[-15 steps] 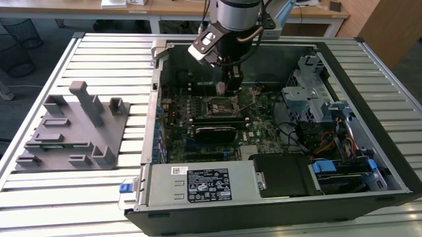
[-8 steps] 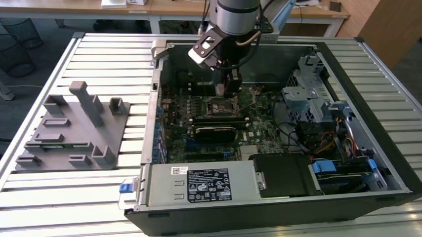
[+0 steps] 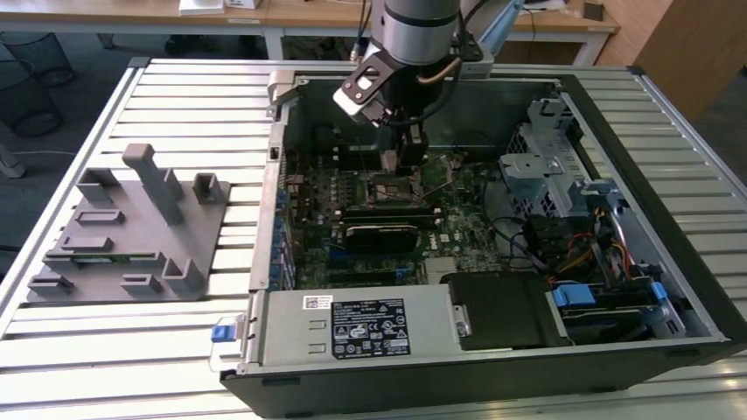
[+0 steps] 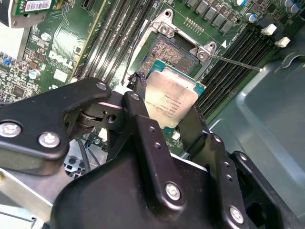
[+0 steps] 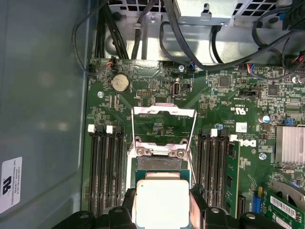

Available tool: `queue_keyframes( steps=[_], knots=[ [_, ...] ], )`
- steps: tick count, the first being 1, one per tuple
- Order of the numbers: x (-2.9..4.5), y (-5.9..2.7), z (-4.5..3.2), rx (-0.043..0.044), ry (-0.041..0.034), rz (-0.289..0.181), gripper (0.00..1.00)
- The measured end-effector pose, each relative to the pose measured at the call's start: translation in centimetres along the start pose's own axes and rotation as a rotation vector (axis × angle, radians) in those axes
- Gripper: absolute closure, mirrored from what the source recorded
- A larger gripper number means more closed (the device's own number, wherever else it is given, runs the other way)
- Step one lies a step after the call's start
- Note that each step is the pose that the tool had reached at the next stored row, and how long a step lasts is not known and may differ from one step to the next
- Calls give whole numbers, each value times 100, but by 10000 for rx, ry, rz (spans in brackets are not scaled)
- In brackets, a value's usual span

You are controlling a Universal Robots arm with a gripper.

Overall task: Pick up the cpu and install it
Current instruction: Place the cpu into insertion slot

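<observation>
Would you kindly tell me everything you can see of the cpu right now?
The cpu is a small, flat, square chip with a silvery-grey metal top, faint print and a thin green rim. The gripper holds it by two opposite edges between black fingers, its top face showing in both wrist views. It hangs above the motherboard at the edge of the open socket, tilted and not seated. Whether it touches the socket is unclear.
</observation>
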State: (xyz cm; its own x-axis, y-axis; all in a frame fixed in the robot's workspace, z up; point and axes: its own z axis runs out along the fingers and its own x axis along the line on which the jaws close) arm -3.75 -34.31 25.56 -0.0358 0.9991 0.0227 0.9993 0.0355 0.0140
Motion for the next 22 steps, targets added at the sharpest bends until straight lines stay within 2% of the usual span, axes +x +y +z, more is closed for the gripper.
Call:
queue_keyframes(
  steps=[12,22],
  knots=[
    [-1,0,47,-1,1,0,47],
    [2,-7,209,-3,-9,136,47]
  ],
)
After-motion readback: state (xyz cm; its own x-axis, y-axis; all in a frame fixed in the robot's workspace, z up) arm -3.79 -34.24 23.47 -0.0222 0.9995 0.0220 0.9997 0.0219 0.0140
